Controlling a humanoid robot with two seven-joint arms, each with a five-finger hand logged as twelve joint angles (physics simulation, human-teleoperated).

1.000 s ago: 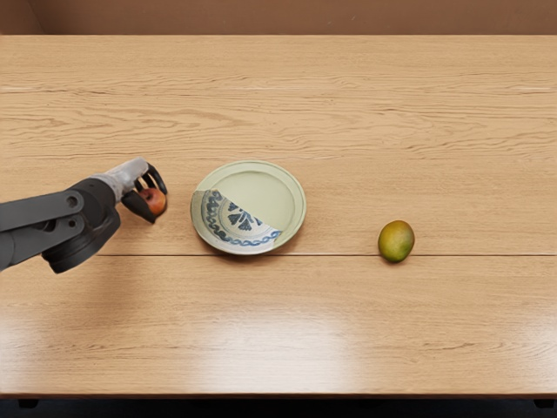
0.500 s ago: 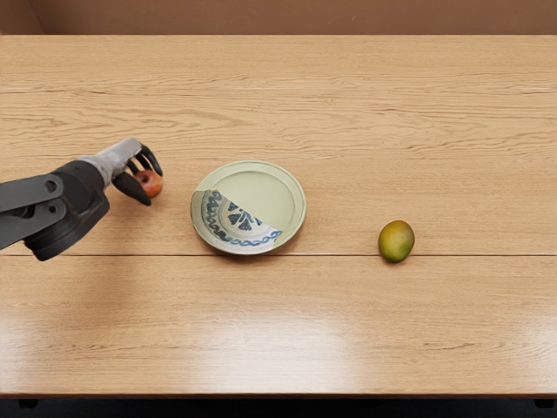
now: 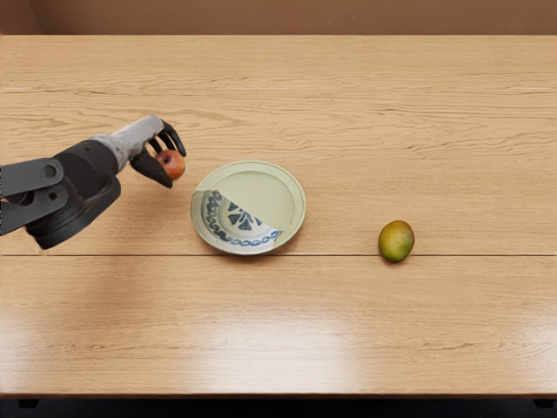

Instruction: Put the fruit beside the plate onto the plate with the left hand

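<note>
A small red apple (image 3: 172, 163) sits in the curled fingers of my left hand (image 3: 164, 157), whose dark arm comes in from the left edge. Hand and apple hover just left of the plate (image 3: 278, 187), a pale green dish with a blue pattern, and slightly beyond its near-left rim. The apple is off the table and not over the plate. A green-yellow mango (image 3: 396, 240) lies on the table well to the right of the plate. The right arm is out of sight.
The wooden table (image 3: 348, 104) stretches wide behind and in front of the plate. Its front edge runs along the bottom of the picture.
The left hand has lifted the apple off the table and carried it up and to the right, closer to the plate's left rim. Plate and mango have not moved.
</note>
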